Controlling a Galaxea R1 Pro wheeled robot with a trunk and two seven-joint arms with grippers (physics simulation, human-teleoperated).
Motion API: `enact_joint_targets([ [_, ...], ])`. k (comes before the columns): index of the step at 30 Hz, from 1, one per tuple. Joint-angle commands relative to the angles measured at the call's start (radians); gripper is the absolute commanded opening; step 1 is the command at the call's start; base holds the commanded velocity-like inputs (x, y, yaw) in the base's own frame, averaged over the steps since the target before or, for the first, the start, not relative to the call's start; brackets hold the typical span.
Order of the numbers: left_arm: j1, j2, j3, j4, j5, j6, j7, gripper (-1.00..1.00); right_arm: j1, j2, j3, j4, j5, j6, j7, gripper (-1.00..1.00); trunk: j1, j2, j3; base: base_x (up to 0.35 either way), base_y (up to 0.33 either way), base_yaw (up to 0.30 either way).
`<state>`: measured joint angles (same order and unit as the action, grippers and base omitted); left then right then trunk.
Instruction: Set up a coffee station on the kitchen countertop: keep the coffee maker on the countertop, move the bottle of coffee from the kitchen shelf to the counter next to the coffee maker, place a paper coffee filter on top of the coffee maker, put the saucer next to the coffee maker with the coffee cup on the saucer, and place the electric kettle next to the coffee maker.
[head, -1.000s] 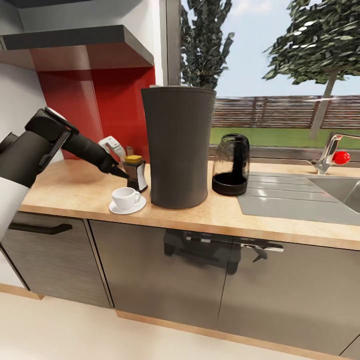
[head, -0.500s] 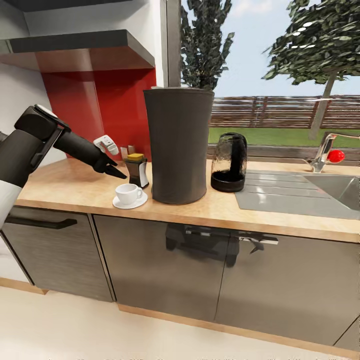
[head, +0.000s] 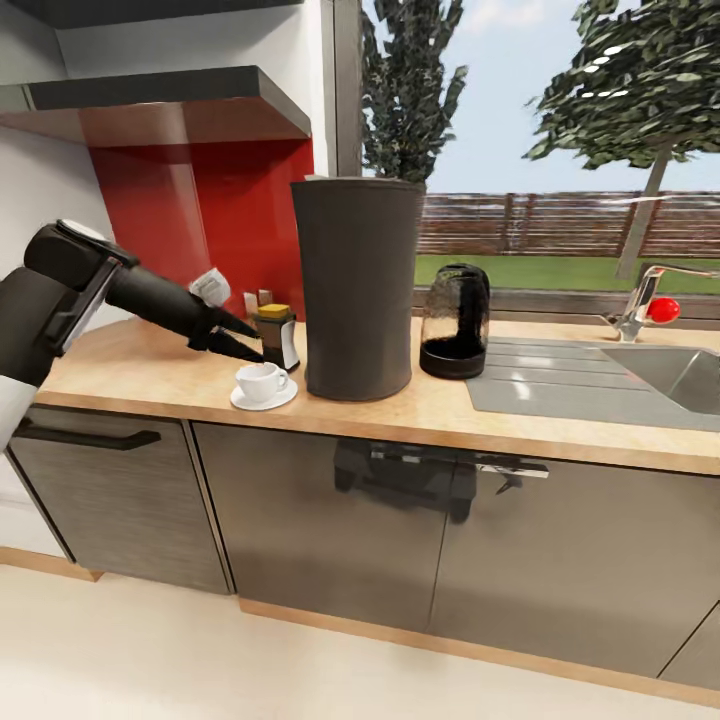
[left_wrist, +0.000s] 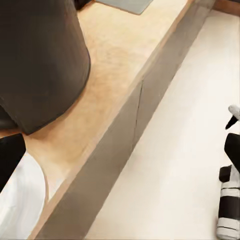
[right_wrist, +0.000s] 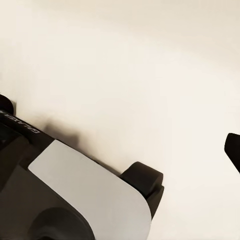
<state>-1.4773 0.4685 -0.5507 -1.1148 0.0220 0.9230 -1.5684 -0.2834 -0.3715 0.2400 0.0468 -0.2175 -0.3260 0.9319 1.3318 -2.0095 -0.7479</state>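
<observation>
Near the counter's (head: 150, 350) left end, the left hand (head: 232, 338) hangs just above the wood, its two fingers spread and holding nothing, tips aimed at the coffee bottle (head: 276, 338). That bottle stands upright against the left flank of the tall dark coffee maker (head: 357, 285), toward the back wall. Just in front of it, nearer the front edge, the white cup (head: 260, 381) sits on its saucer (head: 264, 398), also close beside the machine. On the maker's other side, toward the sink (head: 680, 375), stands the black kettle (head: 456, 322).

By this layout the bottle, the cup with its saucer and the kettle look placed, and the hand appears to be at the tail of setting down the bottle. A paper filter is not apparent on the maker's rim, though its top is seen nearly edge-on, so that step probably remains. It would call for finding a filter, pinching it lightly and reaching high over the tall body.

The right hand's state cannot be told; its wrist camera looks down at pale floor (right_wrist: 150, 60) and the robot's base (right_wrist: 90, 200).
</observation>
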Motion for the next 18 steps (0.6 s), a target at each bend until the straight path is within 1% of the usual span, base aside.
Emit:
enact_joint_targets([
  [1,0.061,0.014,-0.004,-0.047,0.102,-0.030,-0.002,1.00,-0.002,0.000,0.009,0.004,-0.010,-0.005,0.004,1.00,0.000,-0.001,-0.001,0.000,0.000,0.000],
  [4,0.072,0.015,-0.007,-0.055,0.116,-0.035,-0.002,1.00,-0.002,0.000,0.009,0.004,-0.010,-0.005,0.004,1.00,0.000,-0.001,-0.001,0.000,0.000,0.000],
  [8,0.089,0.012,-0.011,-0.063,0.123,-0.036,-0.002,1.00,-0.002,0.000,0.009,0.004,-0.010,-0.005,0.004,1.00,0.000,-0.001,-0.001,0.000,0.000,0.000],
  [11,0.106,0.003,-0.013,-0.069,0.126,-0.036,0.021,1.00,-0.002,0.000,0.009,0.004,-0.010,-0.005,0.004,1.00,0.000,-0.001,-0.001,0.000,0.000,0.000],
  [14,0.125,-0.017,-0.014,-0.072,0.131,-0.036,0.064,1.00,-0.002,0.000,0.009,0.004,-0.010,-0.005,0.004,1.00,0.000,-0.001,-0.001,0.000,0.000,0.000],
  [15,0.139,-0.037,-0.014,-0.077,0.146,-0.037,0.101,1.00,-0.002,0.000,0.009,0.004,-0.010,-0.005,0.004,1.00,0.000,-0.001,-0.001,0.000,0.000,0.000],
  [18,0.169,-0.065,-0.015,-0.097,0.193,-0.037,0.173,1.00,-0.002,0.000,0.009,0.004,-0.010,-0.005,0.004,1.00,0.000,-0.001,-0.001,0.000,0.000,0.000],
])
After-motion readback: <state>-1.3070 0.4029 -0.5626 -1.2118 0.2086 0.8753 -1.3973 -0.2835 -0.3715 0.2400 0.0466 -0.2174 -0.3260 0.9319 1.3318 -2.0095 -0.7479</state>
